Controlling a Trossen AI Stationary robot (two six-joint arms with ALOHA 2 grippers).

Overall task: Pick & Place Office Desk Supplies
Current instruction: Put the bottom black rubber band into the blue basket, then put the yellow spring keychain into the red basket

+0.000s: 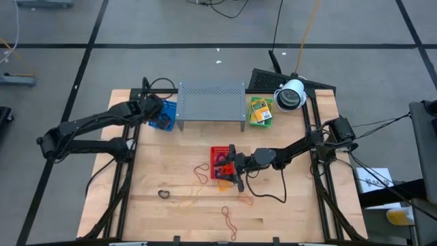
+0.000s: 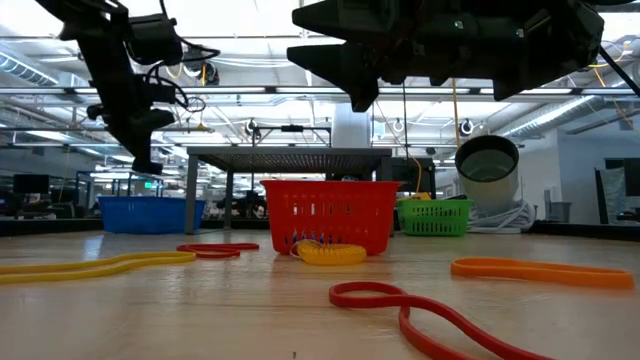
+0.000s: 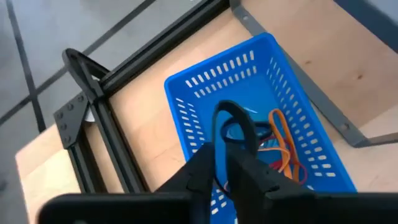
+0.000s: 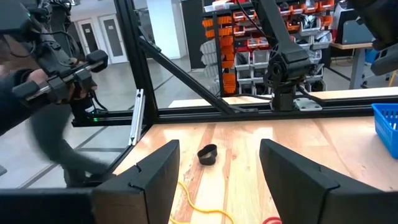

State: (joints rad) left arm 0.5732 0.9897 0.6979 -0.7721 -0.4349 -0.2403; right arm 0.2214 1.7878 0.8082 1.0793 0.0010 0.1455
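Note:
My left gripper [image 3: 221, 155] hangs over the blue basket [image 3: 186, 93] at the table's far left [image 1: 164, 115], shut on a black rubber band [image 3: 235, 118]. Orange bands [image 3: 283, 140] lie on the basket floor. My right gripper [image 4: 217, 168] stands open and level above the red basket [image 1: 218, 158] mid-table, with nothing between its fingers. Loose on the wood lie a red band [image 1: 201, 172], another black band [image 1: 164, 194], a tan one [image 1: 183, 202], an orange one [image 1: 244, 199] and a second red one [image 1: 229, 219]. The green basket [image 1: 261, 111] holds yellow-and-white packets. My left gripper pinches the black rubber band between its two fingers at one end of the loop [image 3: 216, 138]. The fingers slant down from above. The rest of the loop stands out past the fingertips, open and rounded, clear of the blue basket's floor.
The grey perforated rack [image 1: 212, 106] stands at the far middle between the blue and green baskets. A pale cylinder [image 1: 291, 94] sits at the far right corner. Black frame rails run along both table sides. A person's arm [image 4: 37, 81] shows beyond the table's near edge.

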